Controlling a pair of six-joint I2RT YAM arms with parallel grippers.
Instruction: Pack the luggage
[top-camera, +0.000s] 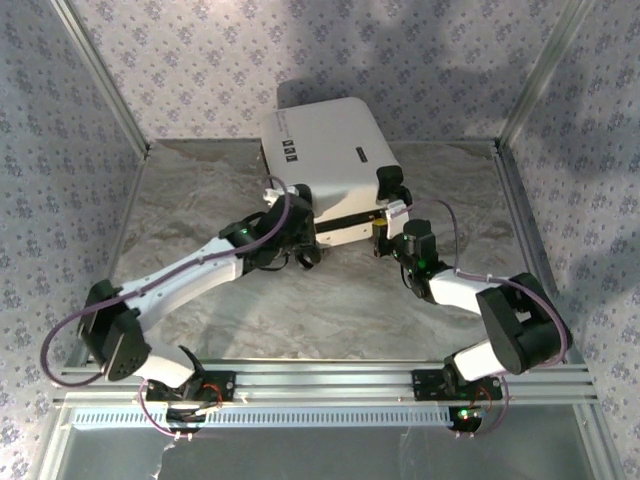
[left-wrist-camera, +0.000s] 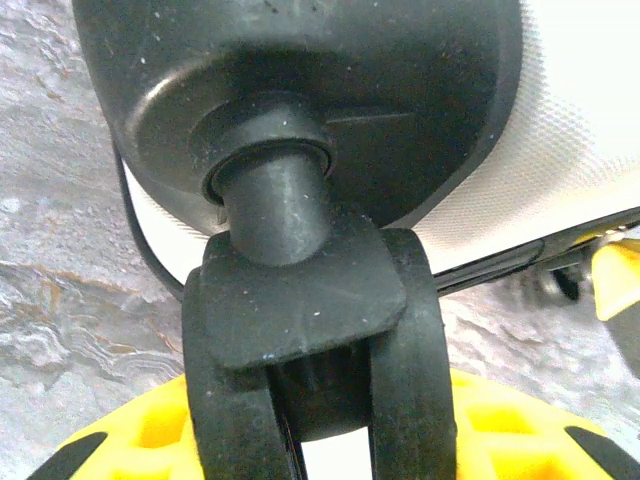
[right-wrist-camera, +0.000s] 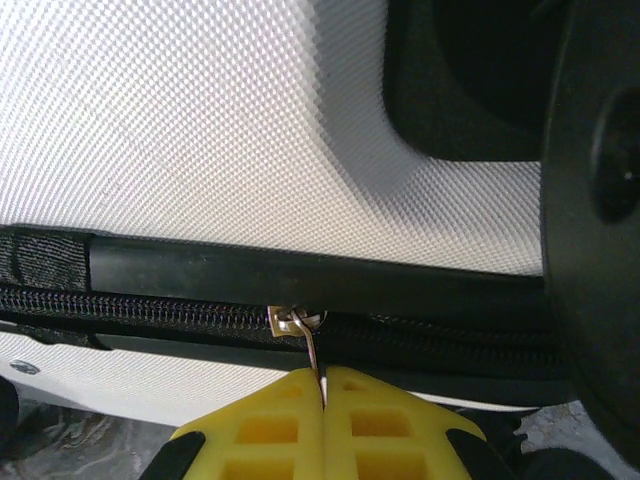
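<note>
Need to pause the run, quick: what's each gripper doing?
Left gripper: straddles the luggage wheel; grip cannot be told.
Right gripper: closed on the zipper pull.

You look down on a grey, marble-patterned tabletop (top-camera: 300, 320) enclosed on three sides by pale walls printed with small purple flowers: a back wall (top-camera: 200, 60), a left wall (top-camera: 40, 200) and a right wall (top-camera: 600, 220). Bare aluminium frame posts (top-camera: 100, 75) rise at the two far corners, and a grooved aluminium rail (top-camera: 320, 375) runs along the near edge. The light is soft, and broad grey shadows (top-camera: 450, 40) lie across the back wall's upper right.
</note>
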